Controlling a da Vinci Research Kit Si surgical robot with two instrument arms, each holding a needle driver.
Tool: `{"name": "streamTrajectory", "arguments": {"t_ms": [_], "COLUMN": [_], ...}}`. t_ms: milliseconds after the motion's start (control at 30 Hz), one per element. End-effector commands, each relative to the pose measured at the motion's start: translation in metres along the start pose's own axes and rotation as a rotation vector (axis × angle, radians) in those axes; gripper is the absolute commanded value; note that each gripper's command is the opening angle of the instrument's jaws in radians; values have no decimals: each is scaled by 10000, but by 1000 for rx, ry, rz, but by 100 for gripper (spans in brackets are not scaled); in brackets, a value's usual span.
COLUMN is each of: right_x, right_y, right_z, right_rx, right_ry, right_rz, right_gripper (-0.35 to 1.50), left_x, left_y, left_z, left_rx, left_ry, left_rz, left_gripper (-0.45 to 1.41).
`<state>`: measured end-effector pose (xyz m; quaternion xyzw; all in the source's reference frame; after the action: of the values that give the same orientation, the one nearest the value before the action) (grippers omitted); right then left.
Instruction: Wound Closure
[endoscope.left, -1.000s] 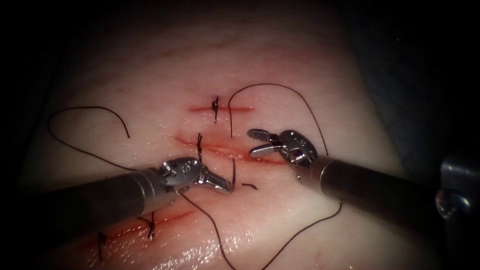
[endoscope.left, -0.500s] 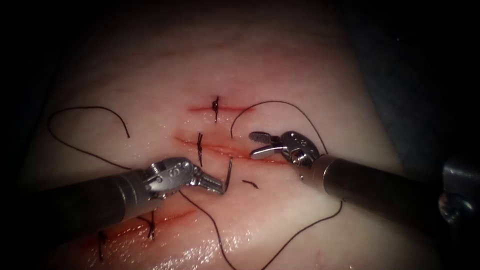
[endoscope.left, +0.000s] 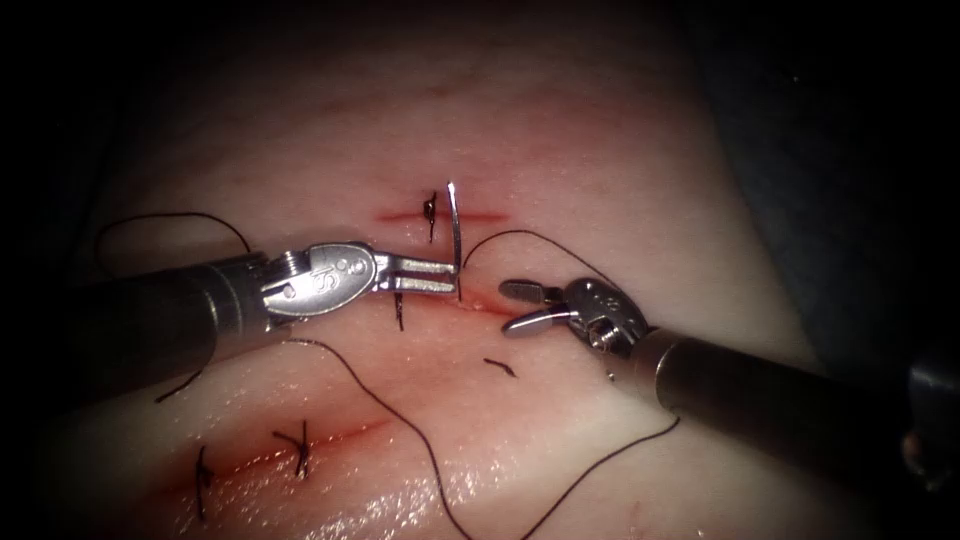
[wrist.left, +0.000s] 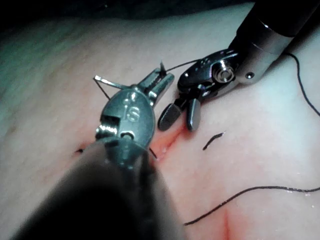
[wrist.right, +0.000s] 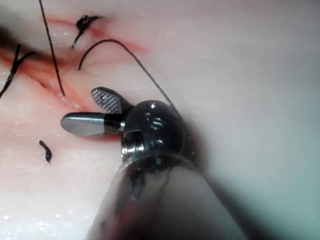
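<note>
My left tool comes in from the left, jaws shut on the curved needle close to its point. The needle stands upright above the middle cut, free of the tissue, its thread end up beside the upper stitch. In the left wrist view the same jaws hold the needle. Dark thread arcs from the skin just above the middle cut toward my right tool. That tool lies at the cut's right end, open and holding nothing, as the right wrist view also shows.
A short cut end of thread lies on the tissue below the middle cut. The lower cut carries stitches. A long thread loop trails down past the left tool. Red fluid tints the cuts.
The left tool has carried the needle up from below the middle cut to just above it and turned it upright. The thread arc sank. The right tool drifted slightly down, still open.
</note>
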<state>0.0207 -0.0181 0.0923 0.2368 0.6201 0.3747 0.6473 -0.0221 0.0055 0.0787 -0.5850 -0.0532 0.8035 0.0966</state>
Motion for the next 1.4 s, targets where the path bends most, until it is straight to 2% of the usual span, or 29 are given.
{"name": "streamTrajectory", "arguments": {"t_ms": [33, 433, 800, 833, 1100, 1267, 1400], "right_x": [1, 25, 52, 59, 82, 82, 83], "right_y": [0, -14, -21, -22, -20, -25, -32], "right_z": [9, 8, 1, 0, 0, 8, 11], "right_rx": [8, 20, 54, 57, 62, 71, 72], "right_ry": [1, 4, 48, 47, 46, 45, 45], "right_rz": [14, 213, 521, 575, 706, 741, 743], "right_gripper": [106, 105, 125, 130, 137, 137, 133], "left_x": [-1, 11, 8, 3, -34, -65, -76], "left_y": [-9, -44, -27, -19, 16, 29, 34], "left_z": [6, 7, 11, 13, 30, 49, 57], "left_rx": [10, 87, 92, 100, 96, 140, 165], "left_ry": [-1, -25, -27, -29, -79, -144, -182], "left_rz": [9, 72, 104, 113, 167, 218, 241], "left_gripper": [-45, -45, -45, -45, -45, -45, -45]}}
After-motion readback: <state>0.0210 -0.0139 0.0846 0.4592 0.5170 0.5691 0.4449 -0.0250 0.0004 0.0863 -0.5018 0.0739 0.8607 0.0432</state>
